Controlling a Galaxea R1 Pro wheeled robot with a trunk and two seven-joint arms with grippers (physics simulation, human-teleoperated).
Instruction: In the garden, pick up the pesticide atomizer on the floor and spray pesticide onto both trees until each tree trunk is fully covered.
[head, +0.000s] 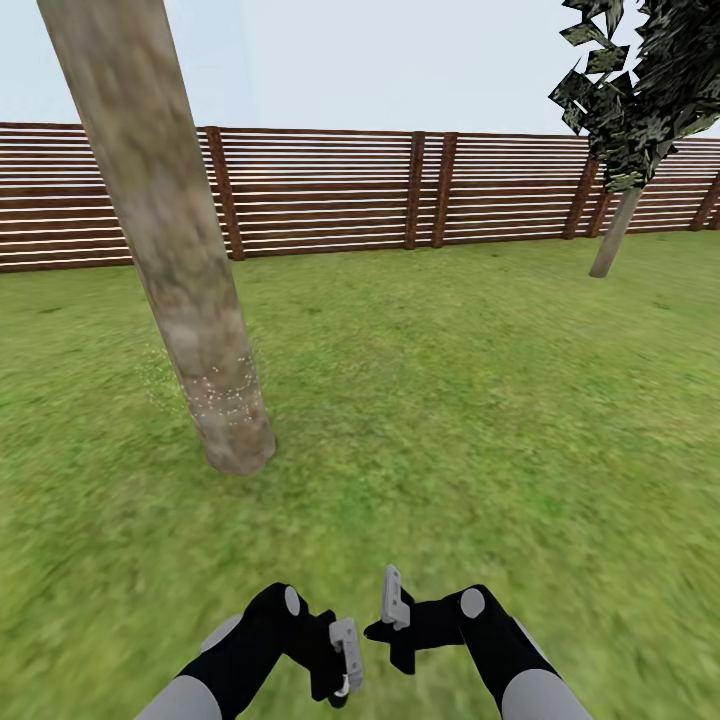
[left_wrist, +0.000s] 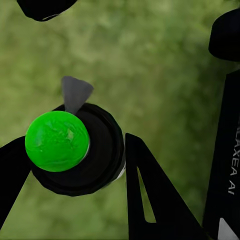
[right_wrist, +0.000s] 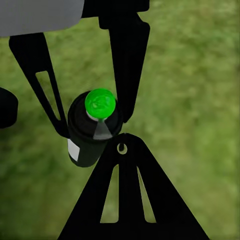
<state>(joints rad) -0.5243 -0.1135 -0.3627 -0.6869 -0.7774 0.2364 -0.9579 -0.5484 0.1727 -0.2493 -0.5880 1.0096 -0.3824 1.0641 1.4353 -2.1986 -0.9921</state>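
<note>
On the lawn (head: 450, 400), near tree trunk (head: 175, 250) ahead-left of you, atomizer in your left gripper.

Your left gripper (left_wrist: 72, 165) is clamped on the pesticide atomizer (left_wrist: 75, 147): black can, green cap, grey nozzle. From the right wrist, the atomizer (right_wrist: 95, 127) sits between those fingers over grass. Your right gripper (head: 393, 600) looks parted and empty, though the view is poor. White specks dot the trunk's base. A second tree (head: 625, 140) stands far right by the slat fence (head: 330, 190).

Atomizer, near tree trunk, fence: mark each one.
atomizer (left_wrist: 57, 141), left wrist view, green cap.
near tree trunk (head: 170, 230), head view, mid-trunk bark.
fence (head: 330, 190), head view, slatted panel.
</note>
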